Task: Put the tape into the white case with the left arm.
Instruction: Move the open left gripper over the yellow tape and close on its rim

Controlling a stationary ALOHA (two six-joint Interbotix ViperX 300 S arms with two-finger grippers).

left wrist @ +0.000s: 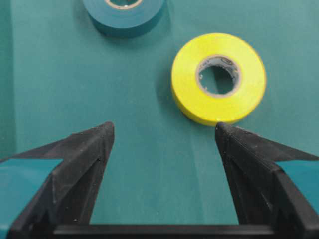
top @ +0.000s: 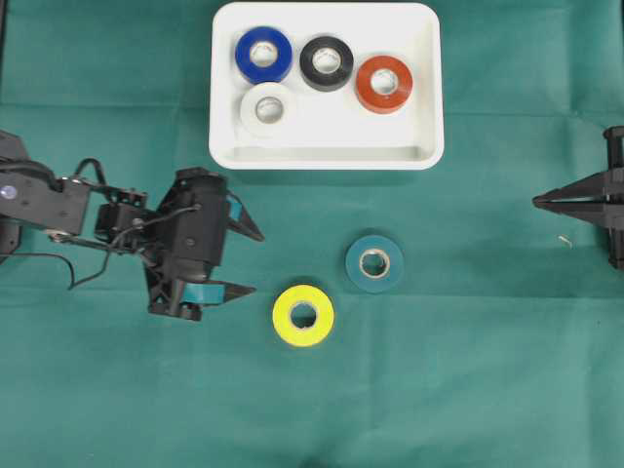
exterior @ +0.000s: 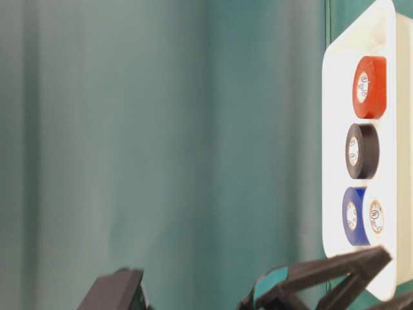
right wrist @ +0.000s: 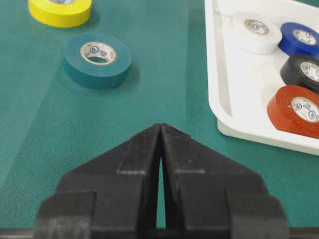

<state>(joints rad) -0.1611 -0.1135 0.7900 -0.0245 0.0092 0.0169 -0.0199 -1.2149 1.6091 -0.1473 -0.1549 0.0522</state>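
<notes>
Near the counter's left edge, the left arm's gripper (top: pixel 251 261) holds its teal-stripped fingers (left wrist: pixel 84 159) spread wide and empty. The left wrist view shows the yellow tape (left wrist: pixel 218 78) lying just ahead, untouched. The teal tape (top: pixel 374 263) sits mid-counter — the white case (top: pixel 426 107), at the far edge, holds four rolls. At the right edge, the right gripper (right wrist: pixel 160 130) has its fingers pressed together on nothing.

No wording can be read anywhere. The paper cores of the green tape roll (right wrist: pixel 97 59), white roll (right wrist: pixel 254 32) and red roll (right wrist: pixel 295 110) carry small printed marks (round logos, perhaps), too tiny and blurred to make out.
</notes>
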